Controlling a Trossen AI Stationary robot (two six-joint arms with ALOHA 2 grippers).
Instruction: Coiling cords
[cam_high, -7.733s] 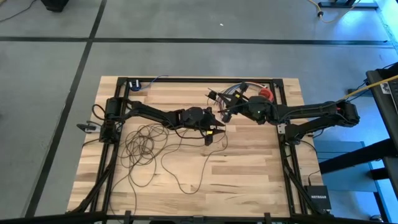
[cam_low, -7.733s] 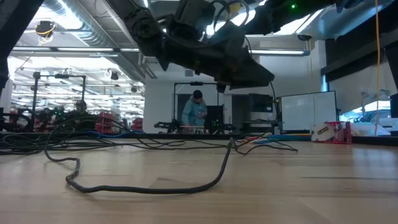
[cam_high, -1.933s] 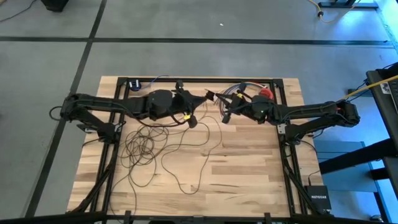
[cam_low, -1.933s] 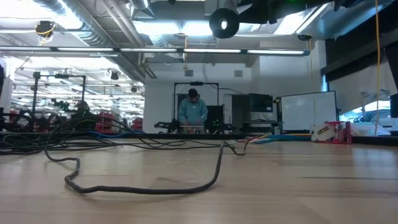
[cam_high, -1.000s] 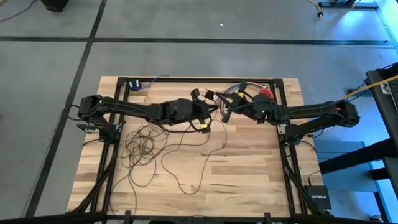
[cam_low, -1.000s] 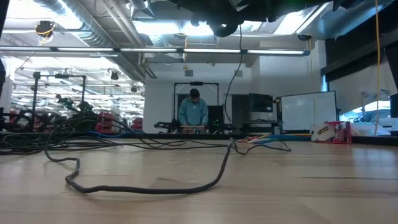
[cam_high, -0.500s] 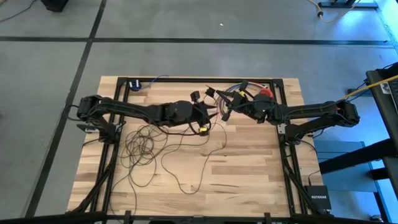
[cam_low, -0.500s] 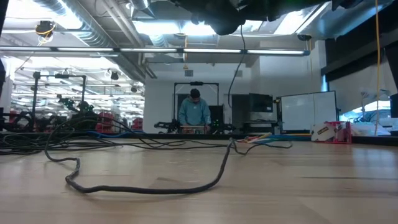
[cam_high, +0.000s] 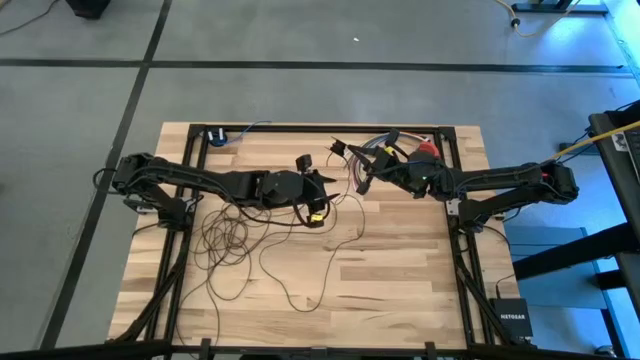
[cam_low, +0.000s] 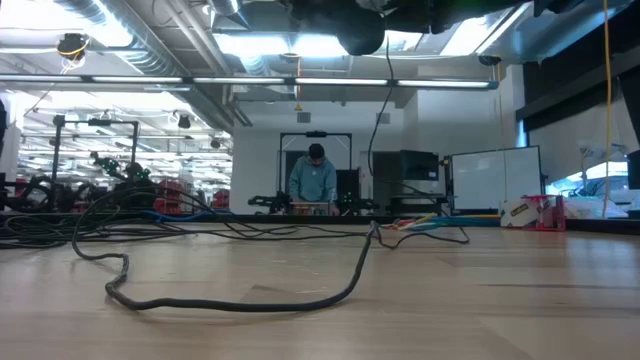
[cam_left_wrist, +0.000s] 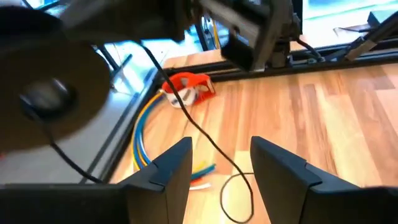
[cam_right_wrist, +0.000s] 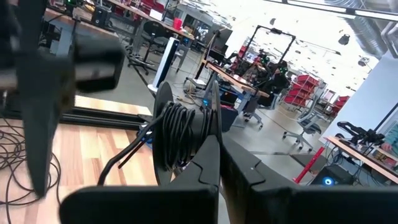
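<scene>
Right, from above I see the left gripper (cam_high: 318, 188) near the middle of the table (cam_high: 400, 290), with its fingers (cam_left_wrist: 163, 177) standing apart and nothing between them. Through the left wrist camera the cords (cam_left_wrist: 205, 140) run as one thin dark strand past those open fingers, out beyond their tips and not touching them, and a blurred dark round disc (cam_left_wrist: 46, 99) hangs close to the lens.

The right gripper (cam_high: 362, 180) sits just beside the left one, toward the far edge, and it is clamped — in the right wrist view a spool wound with black wire is pinched by its rim between its closed fingers (cam_right_wrist: 205, 149). So part of the cords is held there.

The rest lies loose on the wood: a tangle of loops (cam_high: 232, 238) under the left arm, trailing toward the near side. In the low view one slack stretch (cam_low: 230, 300) snakes across the boards, and a person (cam_low: 315, 180) stands at a bench far behind. A short bundle of coloured wires (cam_high: 385, 150) lies by the far rail.
</scene>
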